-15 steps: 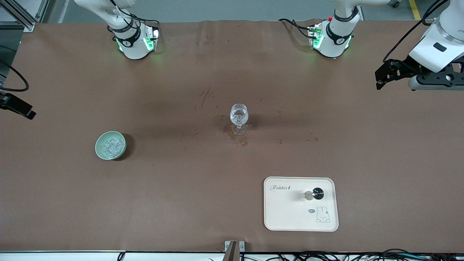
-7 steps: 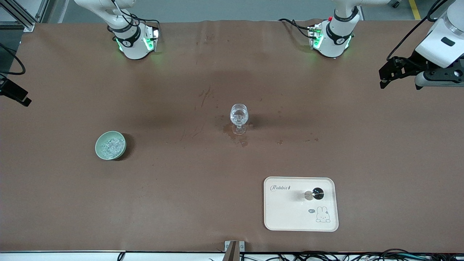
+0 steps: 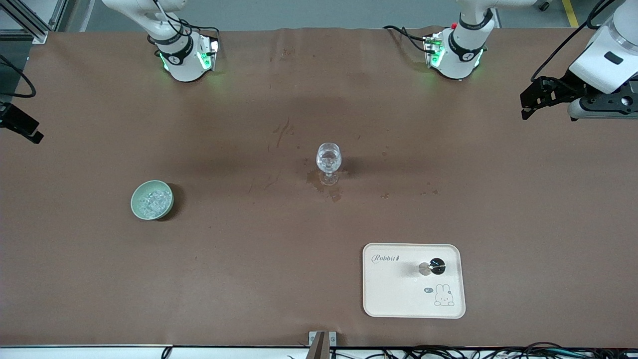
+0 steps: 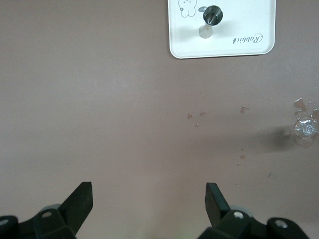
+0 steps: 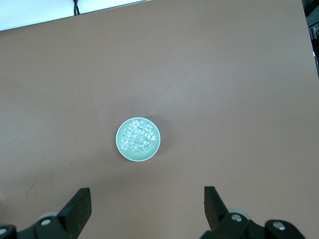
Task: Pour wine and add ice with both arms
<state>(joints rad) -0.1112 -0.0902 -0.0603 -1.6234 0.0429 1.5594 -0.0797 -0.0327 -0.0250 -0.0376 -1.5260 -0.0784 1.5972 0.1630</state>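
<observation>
ice (image 5: 138, 138) in bowl (image 5: 121, 147) | right tool (image 5: 144, 201) spread above

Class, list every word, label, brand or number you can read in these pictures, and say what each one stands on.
"Rabbit": printed on the tray, near its corner, beside the bottle.
Small oval label above the tray's rabbit drawing: too small to read.
Marks on the arm bases: too small to read.
Nothing else bears text.

Brown table cover (image 3: 249, 279), grey floor (image 3: 299, 12)
</observation>
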